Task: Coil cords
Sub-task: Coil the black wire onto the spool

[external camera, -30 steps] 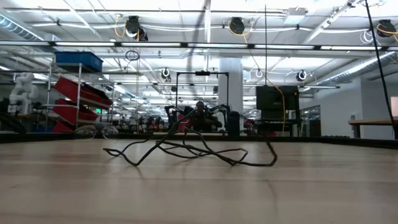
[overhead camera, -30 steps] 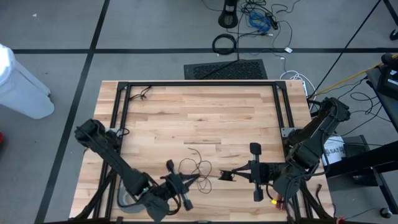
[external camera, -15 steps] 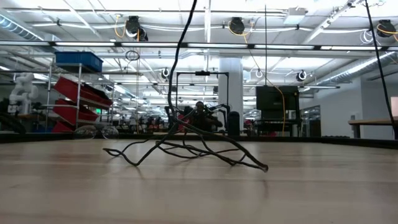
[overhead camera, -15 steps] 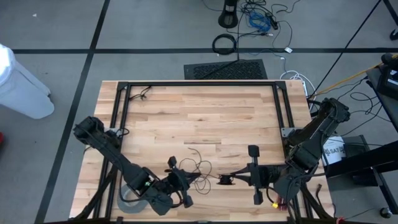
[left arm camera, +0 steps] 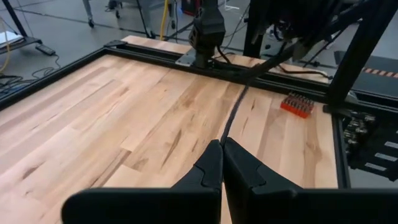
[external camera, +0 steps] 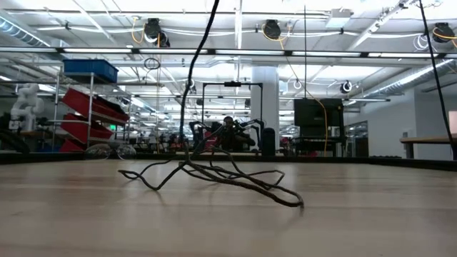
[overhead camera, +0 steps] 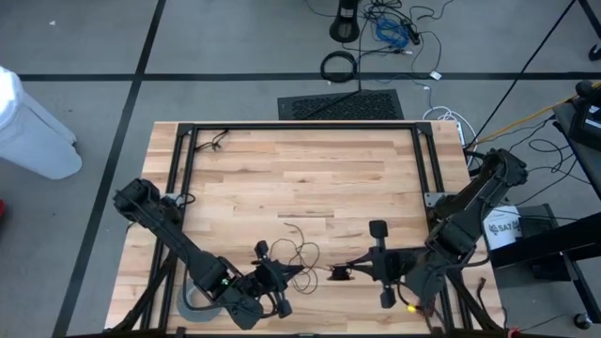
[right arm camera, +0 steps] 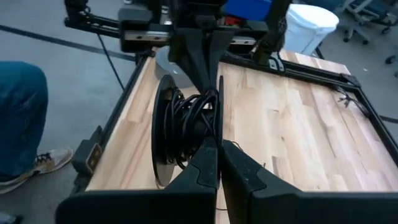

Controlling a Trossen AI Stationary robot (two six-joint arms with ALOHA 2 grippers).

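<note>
Count of items in view:

- Arms: two, each with one gripper: left gripper (overhead camera: pixel 302 272), right gripper (overhead camera: pixel 349 271).
- Cord (overhead camera: pixel 299 250): one thin dark wire, lying in several loose loops.
- Black disc (right arm camera: pixel 166 137): one, with wire wound on it.
- Grey tape roll (overhead camera: pixel 192 299): one, partly hidden.
- Wooden table (overhead camera: pixel 300 174): one.
- Red bit holder (left arm camera: pixel 298 104): apparently one.
- Person's leg (right arm camera: pixel 22 121): one.

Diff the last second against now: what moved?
The right gripper, shut on the small spool, slid a little toward the left gripper. The wire got pulled up: a strand now rises steeply out of the low view and its free end dragged inward along the table. Both grippers stayed shut; the left gripper barely shifted, and the tape roll stayed put.
</note>
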